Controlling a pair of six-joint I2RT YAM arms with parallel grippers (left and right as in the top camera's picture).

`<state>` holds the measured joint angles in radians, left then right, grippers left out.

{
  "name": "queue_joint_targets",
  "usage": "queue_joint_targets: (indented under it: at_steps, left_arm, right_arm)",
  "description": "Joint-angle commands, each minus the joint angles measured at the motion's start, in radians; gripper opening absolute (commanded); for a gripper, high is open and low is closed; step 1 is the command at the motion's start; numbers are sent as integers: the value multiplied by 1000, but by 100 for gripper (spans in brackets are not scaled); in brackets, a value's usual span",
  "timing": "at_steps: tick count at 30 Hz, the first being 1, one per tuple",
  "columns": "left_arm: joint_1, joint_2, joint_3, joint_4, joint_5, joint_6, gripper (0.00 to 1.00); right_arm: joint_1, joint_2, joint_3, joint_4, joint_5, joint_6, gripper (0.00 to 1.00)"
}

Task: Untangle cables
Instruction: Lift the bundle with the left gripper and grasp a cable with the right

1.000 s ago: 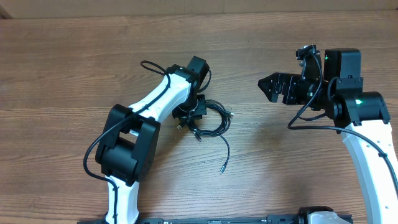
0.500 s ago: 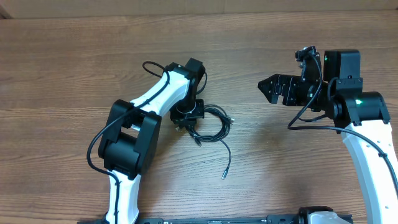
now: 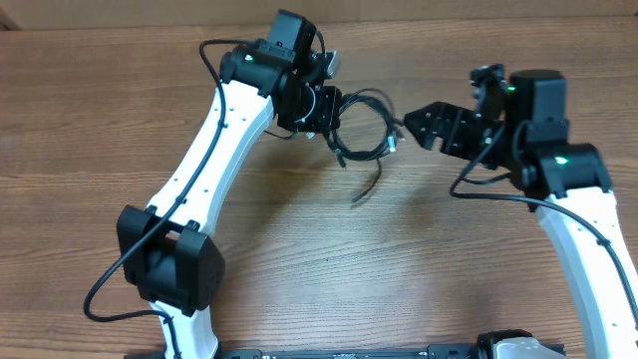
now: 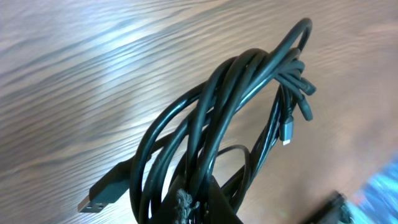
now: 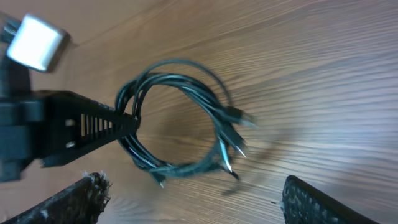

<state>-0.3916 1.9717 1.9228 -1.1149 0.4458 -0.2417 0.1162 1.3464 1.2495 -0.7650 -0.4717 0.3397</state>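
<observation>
My hand (image 4: 198,210) pinches a bunch of thin black cables (image 4: 230,93) at the bottom of my view. The cables loop up and away from me. A flat plug (image 4: 93,200) sticks out low on the left. A small shiny plug (image 4: 286,132) hangs on the right. The brown wood table (image 4: 68,74) behind them looks blurry.

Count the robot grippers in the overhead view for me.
2. The left gripper is at the table's far centre, jaws shut on the cables. The right gripper is just to the right of them, jaws open. None seems hidden.
</observation>
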Motion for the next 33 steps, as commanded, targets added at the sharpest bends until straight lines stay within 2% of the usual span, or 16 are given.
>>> queue_joint_targets:
  at_steps: [1, 8, 11, 18, 24, 27, 33]
  left_arm:
    - [33, -18, 32, -2, 181, 101, 4]
    - [109, -18, 32, 14, 238, 100, 4]
    - [134, -18, 32, 16, 288, 107, 4]
    - [139, -18, 32, 20, 420, 150, 4]
    - [162, -24, 33, 91, 586, 150, 4]
    - [183, -42, 33, 140, 602, 101, 4]
    - [225, -90, 33, 201, 598, 80, 4]
  right_arm:
    - [57, 41, 21, 43, -32, 69, 87]
    - [136, 140, 21, 77, 45, 314, 74]
    - [156, 192, 21, 87, 98, 363, 73]
    - [169, 248, 21, 193, 85, 371, 71]
    - [171, 267, 21, 171, 124, 370, 65]
    - [171, 283, 21, 132, 155, 370, 53]
    - [171, 291, 21, 75, 235, 337, 17]
